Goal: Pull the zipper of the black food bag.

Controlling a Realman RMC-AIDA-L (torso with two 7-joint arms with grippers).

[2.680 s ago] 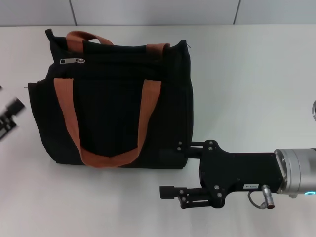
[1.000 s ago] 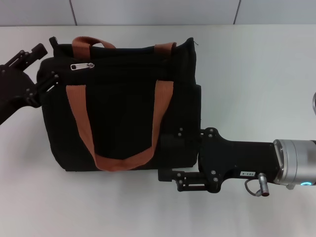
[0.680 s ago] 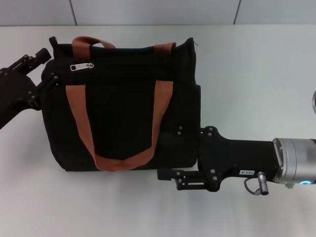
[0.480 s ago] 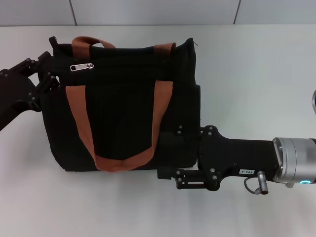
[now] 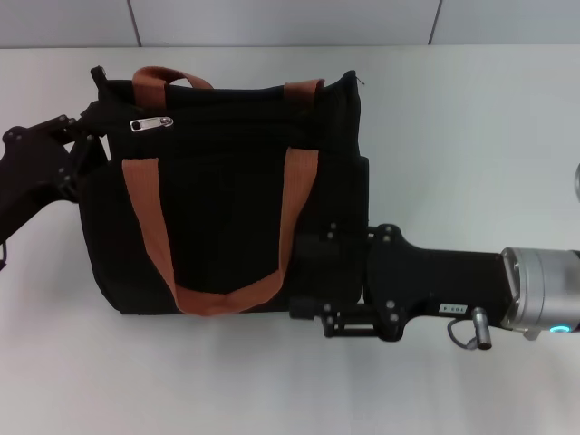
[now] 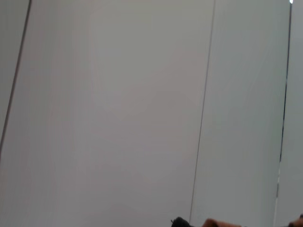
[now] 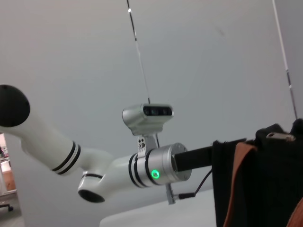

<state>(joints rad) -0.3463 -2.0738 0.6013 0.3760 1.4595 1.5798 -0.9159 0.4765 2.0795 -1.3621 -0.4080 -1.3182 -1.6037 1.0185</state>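
Note:
The black food bag (image 5: 222, 195) stands upright on the white table with its rust-orange straps (image 5: 142, 217) facing me. The silver zipper (image 5: 150, 122) sits on the zip track near the bag's far left corner. My left gripper (image 5: 83, 131) presses against that corner, just left of the zipper, black against the black fabric. The right gripper (image 5: 315, 276) is open and straddles the bag's near right corner, with one finger (image 5: 333, 237) over the fabric and the other (image 5: 306, 314) just below the bottom edge. The left wrist view shows only a sliver of bag (image 6: 178, 222).
The white table (image 5: 453, 136) stretches bare to the right of the bag and along the front. A grey panelled wall (image 5: 290, 23) runs behind it. In the right wrist view the left arm (image 7: 156, 168) reaches to the bag (image 7: 265, 184).
The bag has shifted a little to the right. My left gripper came in from the left edge up to the bag's far left corner. The right gripper stayed at the near right corner.

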